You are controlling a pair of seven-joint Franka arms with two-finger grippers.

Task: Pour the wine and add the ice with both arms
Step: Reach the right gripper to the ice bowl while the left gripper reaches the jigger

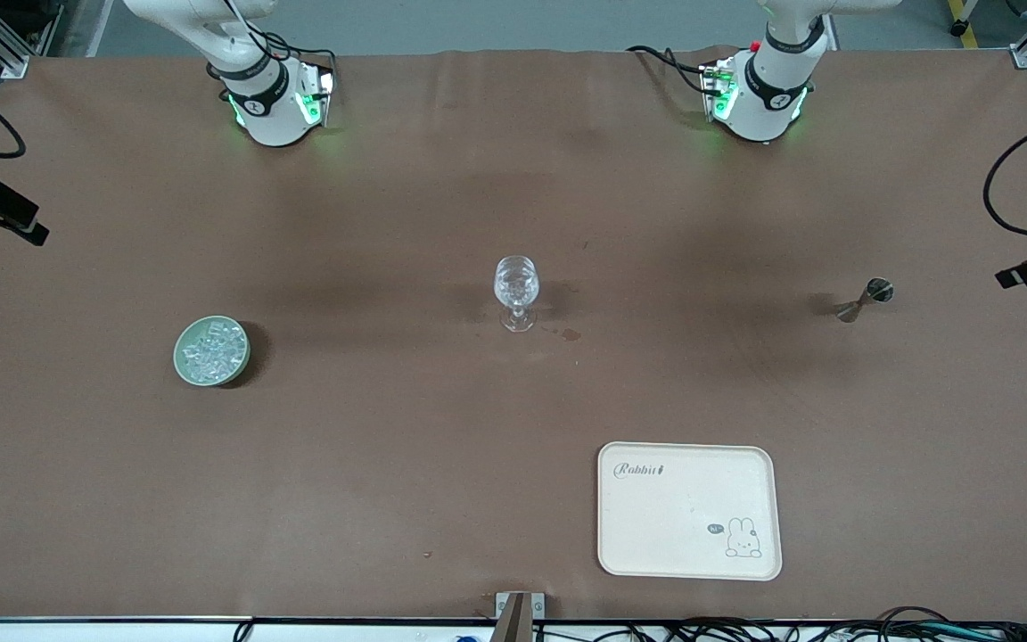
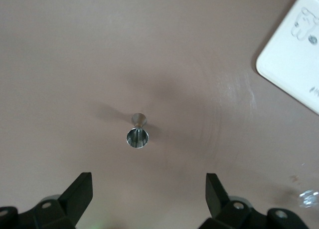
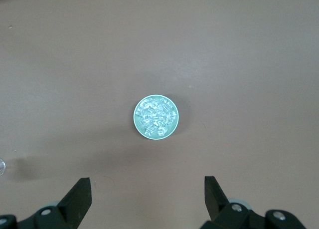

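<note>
A clear stemmed glass [image 1: 516, 290] stands at the table's middle. The ice [image 1: 210, 349] fills a pale green bowl [image 1: 182, 343] toward the right arm's end. A small steel double-cone measuring cup [image 1: 866, 299] stands toward the left arm's end. Both arms are raised, and only their bases and grippers show in the front view. My left gripper [image 2: 148, 189] is open and empty, high over the measuring cup [image 2: 137, 134]. My right gripper [image 3: 147, 191] is open and empty, high over the bowl [image 3: 136, 120] of ice [image 3: 155, 116].
A cream tray [image 1: 690, 510] with a rabbit drawing lies nearer to the front camera than the glass; its corner shows in the left wrist view [image 2: 294, 64]. A small dark stain [image 1: 570, 334] marks the brown cloth beside the glass foot. My grippers hang over both table ends.
</note>
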